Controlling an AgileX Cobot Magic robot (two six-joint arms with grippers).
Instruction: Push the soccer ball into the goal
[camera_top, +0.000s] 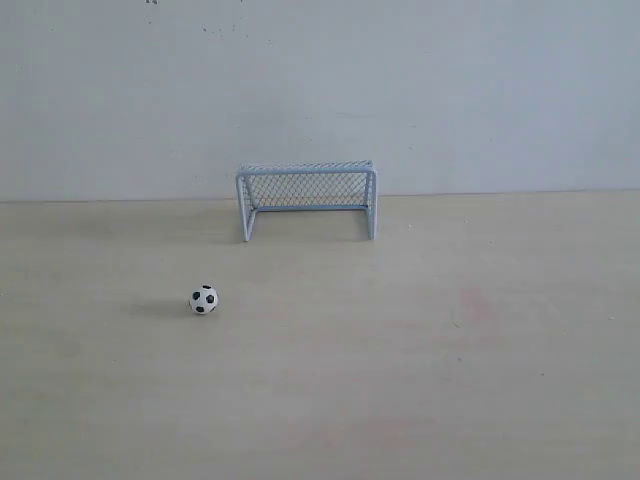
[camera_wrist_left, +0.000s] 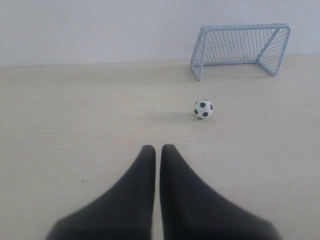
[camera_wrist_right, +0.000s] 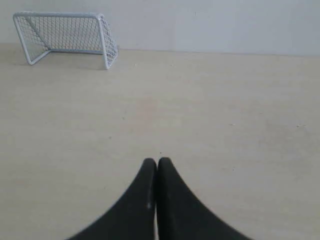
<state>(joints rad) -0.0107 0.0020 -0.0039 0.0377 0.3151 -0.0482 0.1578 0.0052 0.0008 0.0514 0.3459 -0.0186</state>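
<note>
The soccer ball (camera_top: 204, 299), tiny and white with black patches, rests on the pale table left of centre, in front of and left of the goal (camera_top: 306, 197). That light blue-grey netted goal stands at the back by the wall, mouth facing forward. The left wrist view has the ball (camera_wrist_left: 203, 108) a short way ahead of my left gripper (camera_wrist_left: 157, 148), which is shut and empty, with the goal (camera_wrist_left: 242, 47) beyond. My right gripper (camera_wrist_right: 156, 161) is also shut and empty; its view holds the goal (camera_wrist_right: 65, 36) far off, no ball. Neither gripper shows in the exterior view.
A light wooden table (camera_top: 450, 350) runs back to a plain white wall (camera_top: 450, 90). Faint reddish stains (camera_top: 475, 305) mark the surface at the right.
</note>
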